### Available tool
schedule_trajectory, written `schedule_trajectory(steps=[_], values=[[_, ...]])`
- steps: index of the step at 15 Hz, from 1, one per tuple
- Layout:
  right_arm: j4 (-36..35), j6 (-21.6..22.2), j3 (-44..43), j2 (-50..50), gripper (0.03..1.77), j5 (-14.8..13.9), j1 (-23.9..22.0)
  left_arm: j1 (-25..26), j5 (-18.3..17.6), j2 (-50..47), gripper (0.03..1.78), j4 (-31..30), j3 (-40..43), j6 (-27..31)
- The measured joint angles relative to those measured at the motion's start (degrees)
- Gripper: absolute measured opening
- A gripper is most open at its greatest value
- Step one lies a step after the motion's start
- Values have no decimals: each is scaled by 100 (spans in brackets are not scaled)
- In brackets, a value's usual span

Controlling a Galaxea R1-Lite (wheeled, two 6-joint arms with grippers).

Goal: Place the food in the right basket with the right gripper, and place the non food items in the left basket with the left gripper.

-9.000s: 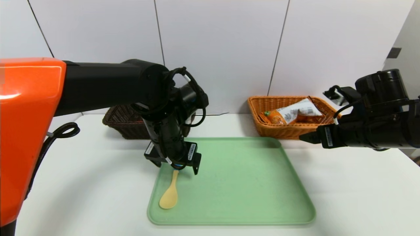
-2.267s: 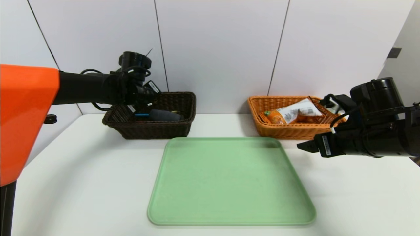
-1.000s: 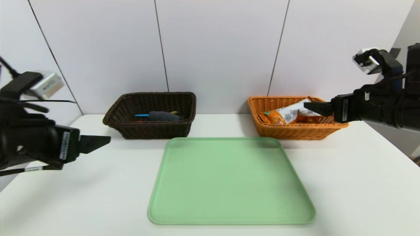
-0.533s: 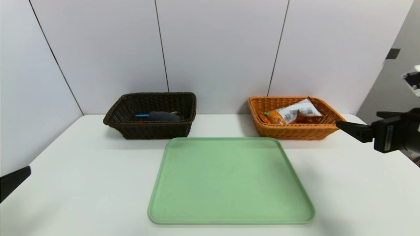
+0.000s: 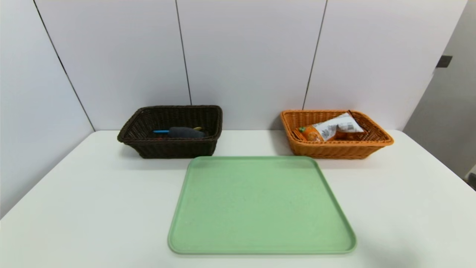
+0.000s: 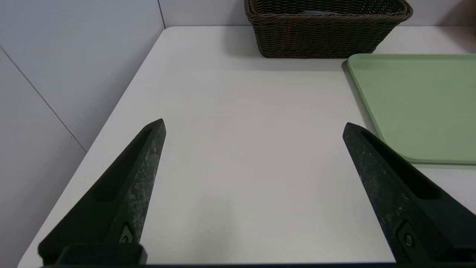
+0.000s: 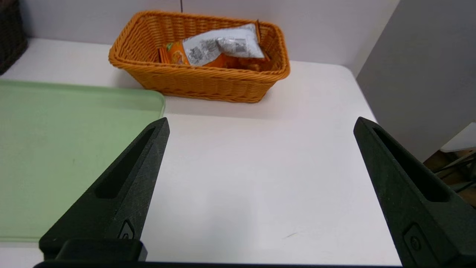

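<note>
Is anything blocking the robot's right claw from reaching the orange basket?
No. The right gripper hangs open over bare white table, and nothing lies between it and the orange basket. The green tray is off to one side.

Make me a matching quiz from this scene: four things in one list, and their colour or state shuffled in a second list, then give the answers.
Things:
1. tray
2. left basket
3. right basket
4. left hand

Colour or state:
A. orange wicker, holding snack packets
B. open, over bare table
C. green, nothing on it
D. dark brown wicker, holding non-food items

Pairs: 1-C, 2-D, 3-A, 4-B
</note>
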Motion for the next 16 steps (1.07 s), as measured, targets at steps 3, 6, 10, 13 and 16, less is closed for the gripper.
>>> schedule_trajectory(steps=[3,6,10,13,16], values=[[55,-37,463,-1172,171,-61,-151,-32,99,-603,169,283,33,45],[233,-312,918,-2380,171,-56,-308,-32,204,-789,169,284,154,358],[2,-863,1808,-3619,171,138,-417,-33,306,-840,169,66,510,362],[-1101,-837,2426,-3862,171,597,-444,-33,293,-842,169,-761,1125,345],[-434,-494,2527,-3939,171,1085,-450,-33,221,-845,169,-1974,1971,408]])
